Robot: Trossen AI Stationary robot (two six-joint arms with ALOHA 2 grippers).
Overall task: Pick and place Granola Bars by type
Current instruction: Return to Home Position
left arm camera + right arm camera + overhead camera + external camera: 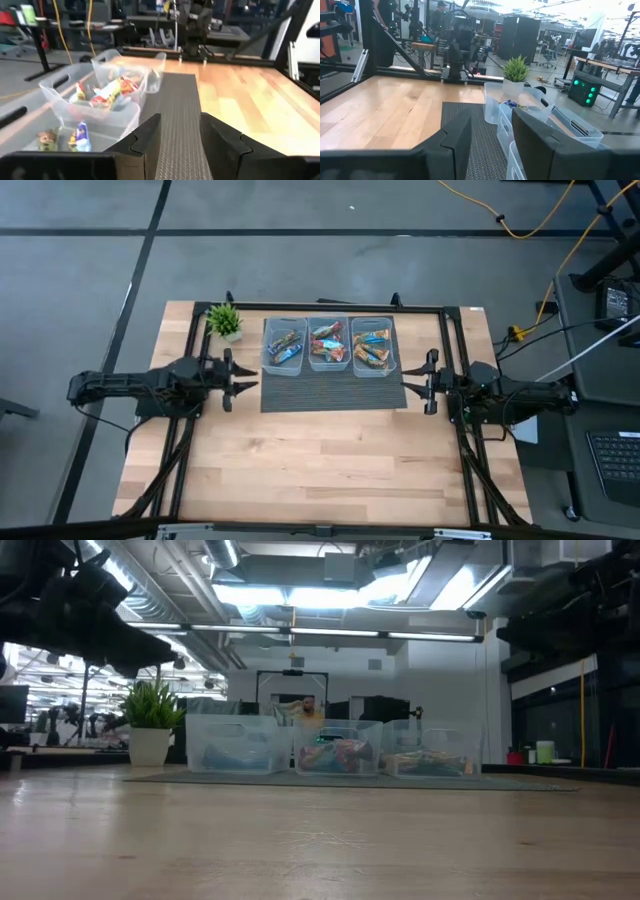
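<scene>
Three clear plastic bins (pixel 328 346) stand side by side at the far edge of a dark ribbed mat (pixel 333 392). Each holds several granola bars: the left bin (pixel 284 347), the middle bin (pixel 327 343) and the right bin (pixel 371 350). My left gripper (pixel 252 387) is open and empty, hovering at the mat's left edge, pointing toward the table's right. My right gripper (pixel 405 384) is open and empty at the mat's right edge, pointing left. In the left wrist view the bars show in the bins (pixel 107 92).
A small potted plant (pixel 224 322) stands left of the bins at the table's far left. A black metal frame (pixel 330 307) runs along the table's far edge and sides. Bare wooden tabletop (pixel 320 460) lies between the mat and the near edge.
</scene>
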